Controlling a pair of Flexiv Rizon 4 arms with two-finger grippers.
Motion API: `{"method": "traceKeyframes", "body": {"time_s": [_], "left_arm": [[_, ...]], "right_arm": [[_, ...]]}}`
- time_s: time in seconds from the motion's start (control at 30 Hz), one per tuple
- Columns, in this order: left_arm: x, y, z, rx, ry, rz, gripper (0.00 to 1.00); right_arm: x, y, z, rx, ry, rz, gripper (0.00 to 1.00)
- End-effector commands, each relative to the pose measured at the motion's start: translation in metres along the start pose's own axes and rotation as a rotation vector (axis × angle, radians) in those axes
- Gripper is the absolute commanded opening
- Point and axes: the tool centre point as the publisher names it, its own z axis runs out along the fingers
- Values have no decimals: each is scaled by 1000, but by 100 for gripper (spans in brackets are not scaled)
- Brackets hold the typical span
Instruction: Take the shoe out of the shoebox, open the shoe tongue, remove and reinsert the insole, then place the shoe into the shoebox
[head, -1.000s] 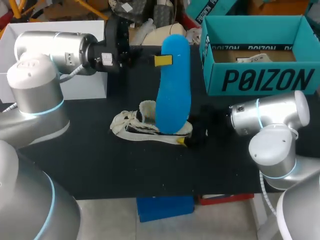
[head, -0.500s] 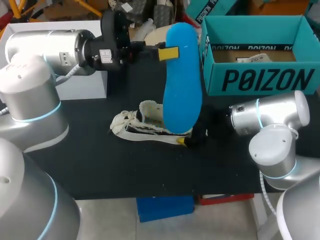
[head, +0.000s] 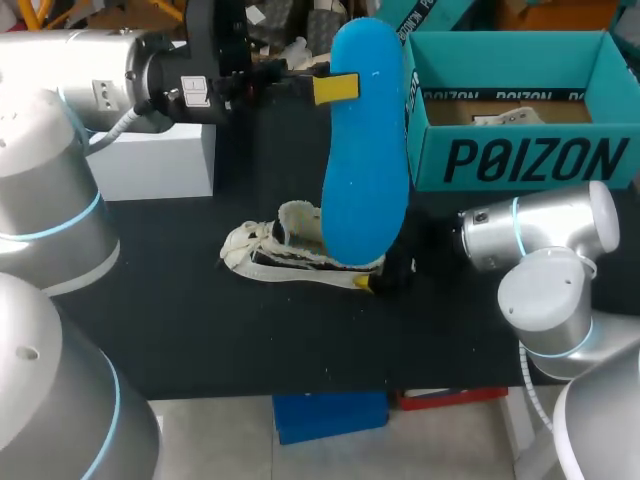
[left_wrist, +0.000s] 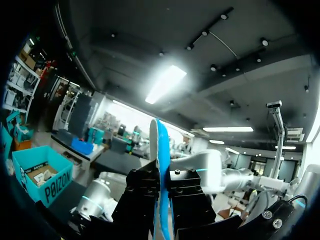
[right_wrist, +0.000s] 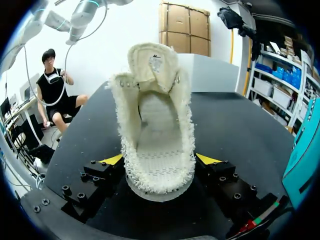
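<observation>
Left gripper (head: 331, 88) clenches insole (head: 365, 150), 12 o'clock of shoe (head: 285, 250); right gripper (right_wrist: 159, 161) clamps shoe. Recommended: reinsert toe-first, aligned with opening.

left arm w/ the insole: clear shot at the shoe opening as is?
Probably yes. The insole hangs in the left tool over the shoe, whose opening looks empty and unobstructed; the right tool grips only the heel's sides.
</observation>
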Motion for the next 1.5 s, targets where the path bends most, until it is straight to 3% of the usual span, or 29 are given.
{"method": "traceKeyframes", "body": {"time_s": [0.03, 0.23, 0.33, 0.37, 0.7, 1.13, 1.5], "left_arm": [[11, -4, -1, 3, -35, 9, 0], [11, -5, -1, 10, -39, 13, 0], [11, -5, -1, 10, -39, 13, 0], [11, -5, -1, 10, -39, 13, 0], [11, -5, -1, 10, -39, 13, 0], [11, -5, -1, 10, -39, 13, 0], [11, -5, -1, 10, -39, 13, 0]], "right_arm": [[0, -1, 2, 2, -2, 1, 0], [0, -1, 2, 2, -2, 1, 3], [0, -1, 2, 2, -2, 1, 57], [0, -1, 1, 18, 3, -2, 100], [-4, 2, -8, 211, 84, -12, 100], [-2, 8, -21, 622, 103, 2, 100], [-1, 19, -29, 849, 91, -44, 100]]}}
